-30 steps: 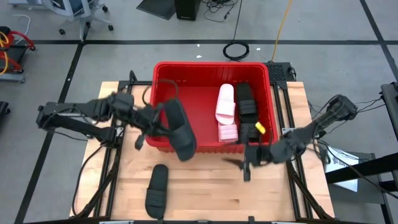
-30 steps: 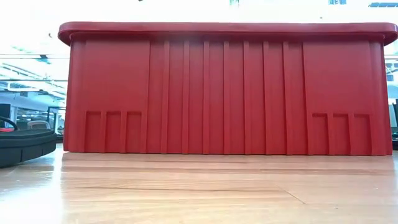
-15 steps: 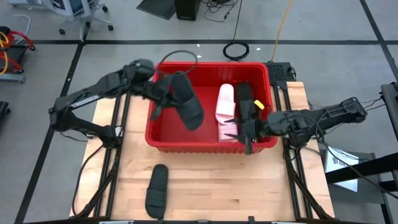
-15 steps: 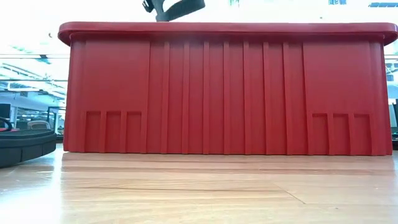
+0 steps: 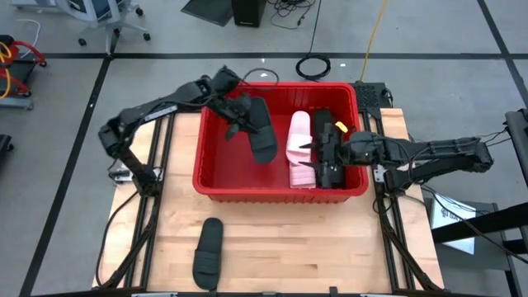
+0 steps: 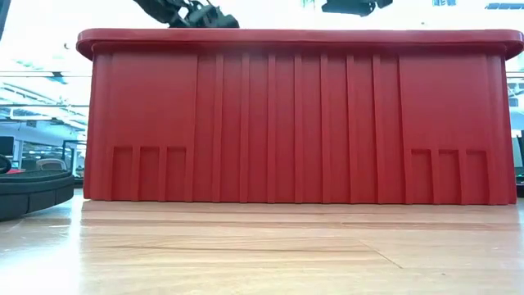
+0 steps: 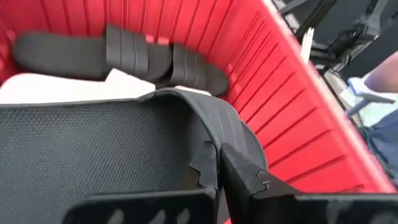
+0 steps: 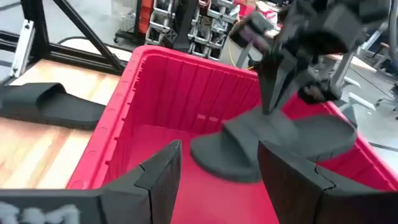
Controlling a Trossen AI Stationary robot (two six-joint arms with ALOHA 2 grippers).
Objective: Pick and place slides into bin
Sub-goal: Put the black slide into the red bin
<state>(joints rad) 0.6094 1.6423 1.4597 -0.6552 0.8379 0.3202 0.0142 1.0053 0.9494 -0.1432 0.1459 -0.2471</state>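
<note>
A pale wooden table (image 5: 280, 256) sits on a dark metal frame (image 5: 148, 214) over a grey floor (image 5: 462, 74) marked with dark lines. On the floor beyond the table's far edge lies a coiled black cable (image 5: 313, 66), with a yellow cord (image 5: 375, 33) running past it. At the far left stand an office chair base (image 5: 111, 29) and orange cables (image 5: 12, 62).

The low view's black slide (image 6: 33, 192) is cut off at the edge.
</note>
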